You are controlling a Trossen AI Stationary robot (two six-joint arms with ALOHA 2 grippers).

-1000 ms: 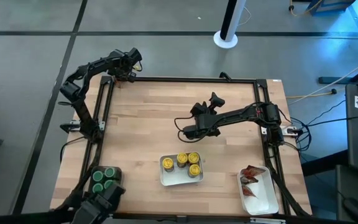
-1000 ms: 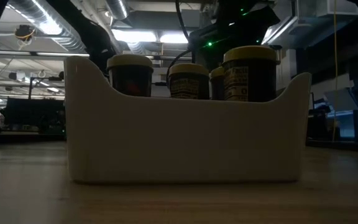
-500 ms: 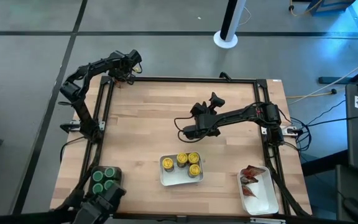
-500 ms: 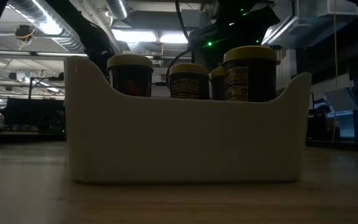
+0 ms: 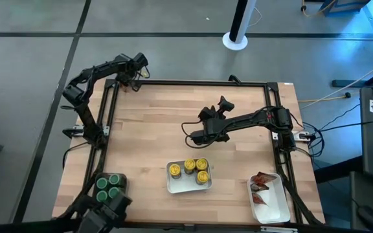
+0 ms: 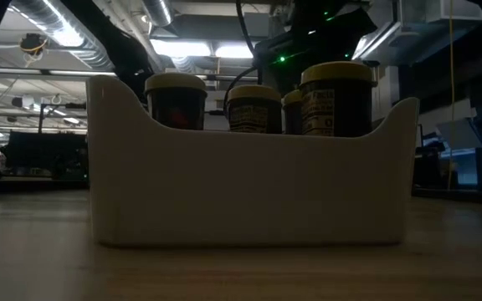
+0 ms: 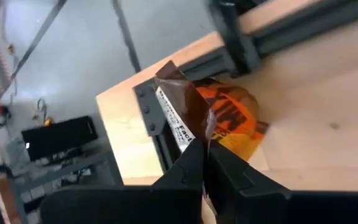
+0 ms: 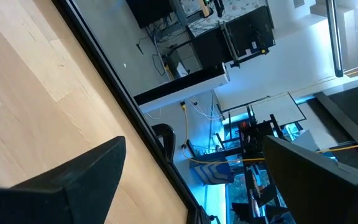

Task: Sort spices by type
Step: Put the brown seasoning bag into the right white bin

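Closing over the last second, the left end effector (image 7: 205, 163) now pinches a red-orange spice packet (image 7: 219, 115) at the bench's (image 5: 154, 136) far left corner, while the right end effector (image 5: 217, 103) waits open mid-bench.

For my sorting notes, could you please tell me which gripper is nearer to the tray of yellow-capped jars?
The right. The right gripper hovers over the table just behind the tray; the left gripper is at the far left corner, pinching an orange packet.
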